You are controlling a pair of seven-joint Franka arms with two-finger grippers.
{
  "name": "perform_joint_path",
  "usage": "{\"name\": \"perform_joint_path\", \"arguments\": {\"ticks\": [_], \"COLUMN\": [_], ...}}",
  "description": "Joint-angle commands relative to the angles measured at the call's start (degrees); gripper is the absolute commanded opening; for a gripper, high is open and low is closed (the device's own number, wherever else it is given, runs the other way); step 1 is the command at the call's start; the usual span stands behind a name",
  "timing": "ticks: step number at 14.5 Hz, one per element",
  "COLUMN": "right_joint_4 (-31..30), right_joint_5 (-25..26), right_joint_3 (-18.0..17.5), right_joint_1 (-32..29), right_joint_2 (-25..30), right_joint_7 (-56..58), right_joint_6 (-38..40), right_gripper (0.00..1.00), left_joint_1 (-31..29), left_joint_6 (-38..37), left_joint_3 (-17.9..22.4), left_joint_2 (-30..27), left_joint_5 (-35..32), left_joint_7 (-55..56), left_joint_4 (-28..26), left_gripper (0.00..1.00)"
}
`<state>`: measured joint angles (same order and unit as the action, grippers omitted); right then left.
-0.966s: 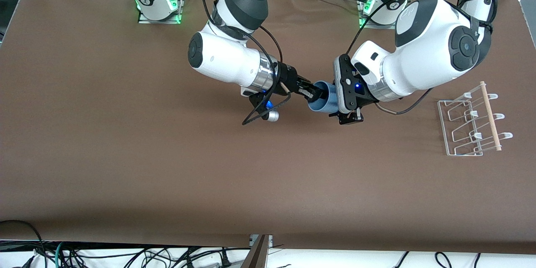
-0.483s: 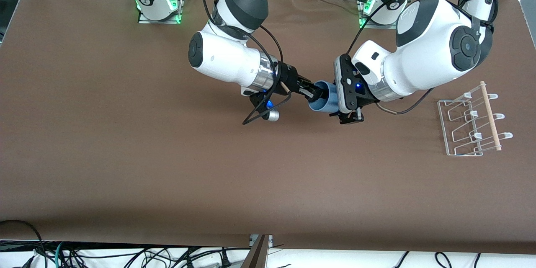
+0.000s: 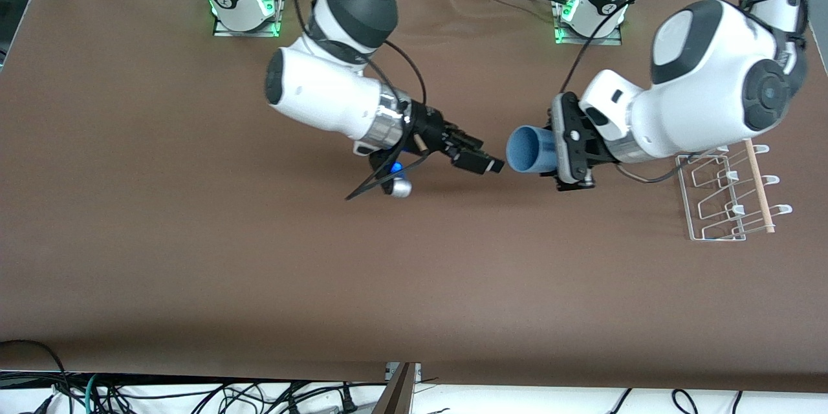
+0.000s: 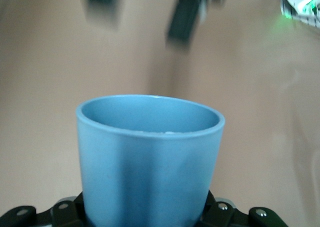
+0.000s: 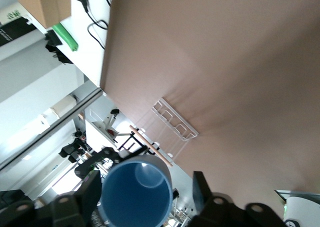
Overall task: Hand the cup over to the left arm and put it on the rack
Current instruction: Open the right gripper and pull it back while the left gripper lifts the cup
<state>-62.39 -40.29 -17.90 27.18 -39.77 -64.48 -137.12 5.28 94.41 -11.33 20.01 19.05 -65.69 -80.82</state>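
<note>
The cup [image 3: 532, 149] lies on its side in mid-air over the middle of the brown desk [image 3: 194, 259], its open mouth turned toward my right gripper [image 3: 486, 163], its base end clamped in my left gripper [image 3: 561, 150]. My left jaws are closed on the tumbler's body; in the left wrist view the cup [image 4: 149, 159] fills the foreground, seated between the black jaw mounts. My right gripper hangs just beside the cup's rim, apart from it, holding nothing; its jaws stand spread in the right wrist view, where the two black fingers [image 5: 201, 190] frame the blue mouth of the cup [image 5: 136, 196]. My left arm [image 3: 698, 103] reaches in from its base at the desk's upper edge, its forearm passing above the rack [image 3: 728, 193]. The rack sits on the desk toward my left arm's end, wooden dowel [image 3: 758, 180] across its white wire loops, all prongs bare.
</note>
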Motion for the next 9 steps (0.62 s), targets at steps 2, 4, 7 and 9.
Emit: {"name": "perform_joint_path", "arguments": {"ticks": [2,4,7,9], "right_joint_4": [-0.9,-0.8,-0.8,-0.8], "right_joint_5": [0.5,2.8,7.2,9.8], "right_joint_3": [-0.4,1.8,8.5,12.7], "right_joint_1": [-7.6,-10.7,-10.9,-10.9], "right_joint_2": [4.6,7.1,11.8,14.6], "right_joint_7": [-0.2,-0.3,0.3,4.9], "right_joint_6": [10.4,19.2,29.3,36.9], "right_gripper": [0.99,0.99,0.99,0.99], "left_joint_1": [-2.2,-2.1,-2.0,-2.0], "left_joint_6": [-9.2,-14.3,-20.5,-24.3], "left_joint_3": [-0.2,-0.3,-0.5,-0.5], "left_joint_2": [-1.7,-1.7,-1.0,-0.9], "left_joint_5": [-10.9,-19.0,-30.4,-36.9], "left_joint_7": [0.5,4.5,7.7,8.7], "left_joint_4": [0.2,-0.2,-2.5,-5.0], "left_gripper": [0.06,0.07,0.07,0.07]}}
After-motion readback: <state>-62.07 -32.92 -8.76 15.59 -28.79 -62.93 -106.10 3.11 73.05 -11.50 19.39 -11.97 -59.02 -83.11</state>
